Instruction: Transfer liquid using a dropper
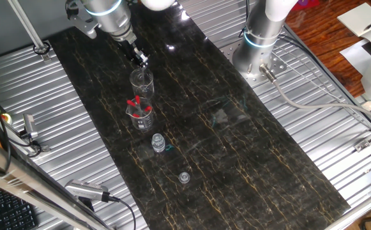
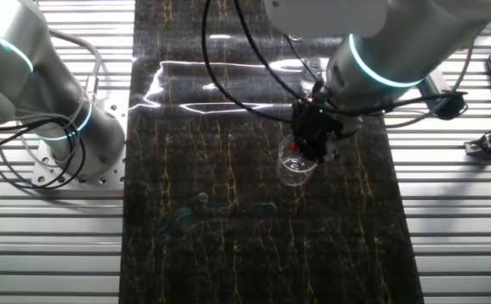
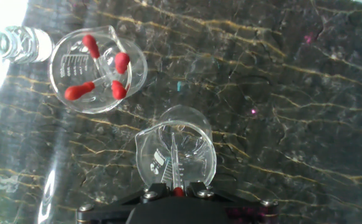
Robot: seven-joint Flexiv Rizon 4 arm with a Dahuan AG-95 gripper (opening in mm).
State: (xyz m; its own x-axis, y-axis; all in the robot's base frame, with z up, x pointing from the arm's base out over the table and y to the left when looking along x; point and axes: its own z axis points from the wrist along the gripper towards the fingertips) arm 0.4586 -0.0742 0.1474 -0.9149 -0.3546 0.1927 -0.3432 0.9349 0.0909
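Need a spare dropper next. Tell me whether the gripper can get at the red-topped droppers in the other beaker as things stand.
Probably yes. The red bulbs stand up in an uncovered beaker, nothing above them. But the gripper already holds a dropper over the neighbouring beaker.

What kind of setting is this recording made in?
Likely a robotics lab bench: a dark marble-patterned mat over ribbed metal tabletop, glass beakers holding red-topped droppers, and a second arm's base bolted down.

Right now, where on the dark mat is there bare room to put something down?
Crowded: the line from the gripper and its dropper through the beaker, the beaker of red-topped droppers, the vial and the cap. Bare: the dark mat between that line and the second arm's base, and towards the near edge.
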